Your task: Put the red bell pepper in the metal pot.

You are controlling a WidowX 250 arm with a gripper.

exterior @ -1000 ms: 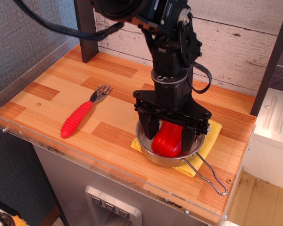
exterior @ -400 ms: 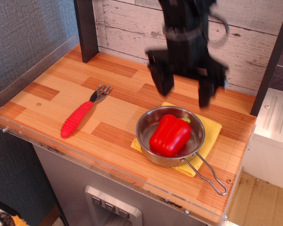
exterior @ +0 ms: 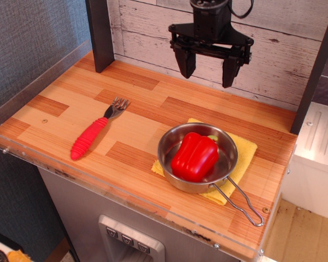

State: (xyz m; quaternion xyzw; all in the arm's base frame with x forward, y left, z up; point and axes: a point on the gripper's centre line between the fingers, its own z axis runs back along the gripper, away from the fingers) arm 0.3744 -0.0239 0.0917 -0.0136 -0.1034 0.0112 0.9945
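The red bell pepper lies inside the metal pot, its green stem toward the back right. The pot sits on a yellow cloth at the front right of the wooden table, its wire handle pointing to the front right corner. My gripper hangs high above the table's back edge, well above and behind the pot. Its two black fingers are spread apart and hold nothing.
A fork with a ribbed red handle lies on the left part of the table. A dark post stands at the back left and another at the right. A clear plastic lip runs along the front edge.
My gripper let go of the pepper in the pot, then rose and drew back toward the wall. The pepper settled slightly inside the pot.
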